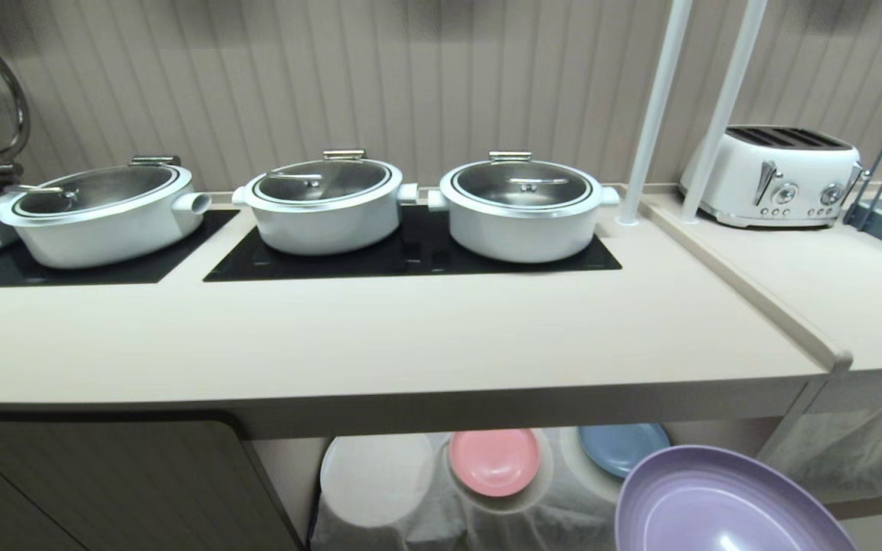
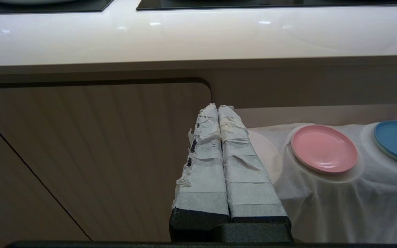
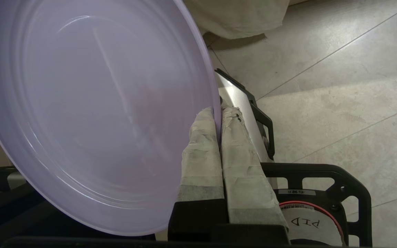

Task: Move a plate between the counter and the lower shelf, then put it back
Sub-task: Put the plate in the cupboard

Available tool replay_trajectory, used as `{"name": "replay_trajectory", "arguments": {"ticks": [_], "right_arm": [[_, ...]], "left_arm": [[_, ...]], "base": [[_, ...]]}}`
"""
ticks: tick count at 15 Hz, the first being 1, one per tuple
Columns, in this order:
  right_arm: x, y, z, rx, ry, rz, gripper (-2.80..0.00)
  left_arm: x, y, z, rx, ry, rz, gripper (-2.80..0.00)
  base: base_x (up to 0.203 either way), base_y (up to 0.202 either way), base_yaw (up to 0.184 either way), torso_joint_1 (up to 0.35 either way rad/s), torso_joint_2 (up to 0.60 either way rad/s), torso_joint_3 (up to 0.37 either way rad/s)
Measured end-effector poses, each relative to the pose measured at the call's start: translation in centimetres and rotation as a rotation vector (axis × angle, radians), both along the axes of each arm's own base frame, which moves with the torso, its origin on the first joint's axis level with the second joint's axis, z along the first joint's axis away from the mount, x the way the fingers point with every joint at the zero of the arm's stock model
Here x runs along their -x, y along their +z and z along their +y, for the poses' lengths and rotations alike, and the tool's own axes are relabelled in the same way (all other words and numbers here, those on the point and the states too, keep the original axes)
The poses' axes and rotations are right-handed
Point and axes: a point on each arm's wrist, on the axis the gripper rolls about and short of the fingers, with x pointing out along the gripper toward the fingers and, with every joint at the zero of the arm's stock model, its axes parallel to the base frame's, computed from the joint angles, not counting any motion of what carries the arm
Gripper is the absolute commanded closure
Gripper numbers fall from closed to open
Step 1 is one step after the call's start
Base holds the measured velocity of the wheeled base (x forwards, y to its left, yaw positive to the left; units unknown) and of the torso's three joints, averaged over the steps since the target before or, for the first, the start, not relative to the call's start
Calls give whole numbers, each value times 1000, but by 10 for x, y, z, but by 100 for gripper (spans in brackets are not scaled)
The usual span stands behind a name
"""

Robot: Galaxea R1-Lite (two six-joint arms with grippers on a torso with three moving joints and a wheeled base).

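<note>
The plate (image 1: 724, 505) hung in the air in front of the lower shelf (image 1: 640, 501) and below the counter (image 1: 410, 337), pinched at its rim by the right gripper (image 3: 218, 119), whose taped fingers were clamped on the edge, probably so the dish could be carried clear. Being round, it had no long axis; it was tilted, hollow face toward the head camera. The left gripper (image 2: 217, 110) idled near the cabinet door (image 2: 91, 155), jaws pressed together on nothing.
</note>
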Motion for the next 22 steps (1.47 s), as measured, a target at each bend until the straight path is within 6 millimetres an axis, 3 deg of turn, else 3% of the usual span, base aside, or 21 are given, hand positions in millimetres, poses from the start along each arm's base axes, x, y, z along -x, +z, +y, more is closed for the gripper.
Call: {"name": "replay_trajectory", "arguments": {"ticks": [22], "right_arm": [[2, -3, 0, 1, 5, 13, 0]], "left_arm": [[0, 0, 0, 0, 0, 0, 0]], "base": [[0, 0, 0, -219, 500, 279]]}}
